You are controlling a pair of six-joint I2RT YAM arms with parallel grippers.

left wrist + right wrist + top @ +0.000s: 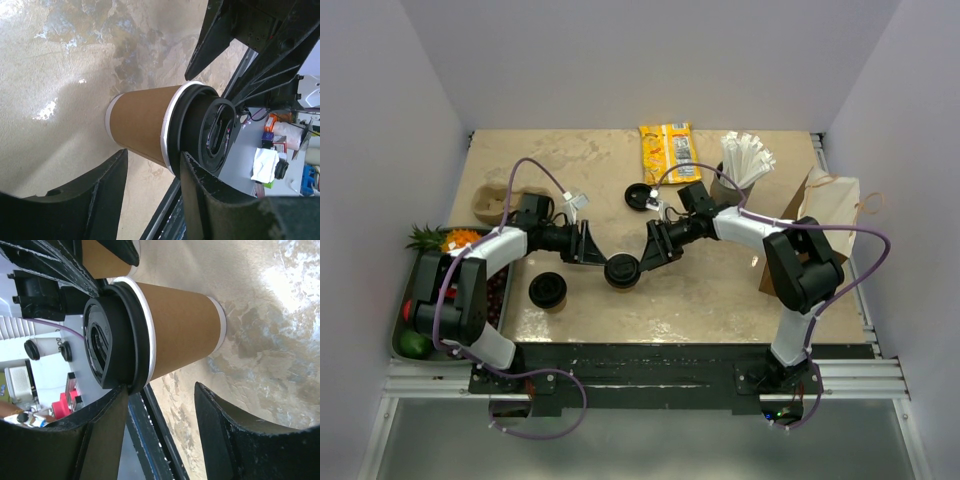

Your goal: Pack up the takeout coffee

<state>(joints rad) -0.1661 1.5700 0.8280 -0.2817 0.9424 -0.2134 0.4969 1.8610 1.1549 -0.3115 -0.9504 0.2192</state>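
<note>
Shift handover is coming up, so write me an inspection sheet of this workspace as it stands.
Surface: beige marbled table; no spill seen.
Job's things: lidded cup upright between the grippers; second lidded cup beside the left arm; neither sits in the carrier.
Clutter: loose black disc, apparently a lid; yellow snack packet; straw cup; paper bag; fruit tray.
Grippers: left gripper and right gripper both open, flanking the centre cup.
Cables: purple cables loop over both arms, off the cups.
Surroundings: plain pale walls.
</note>
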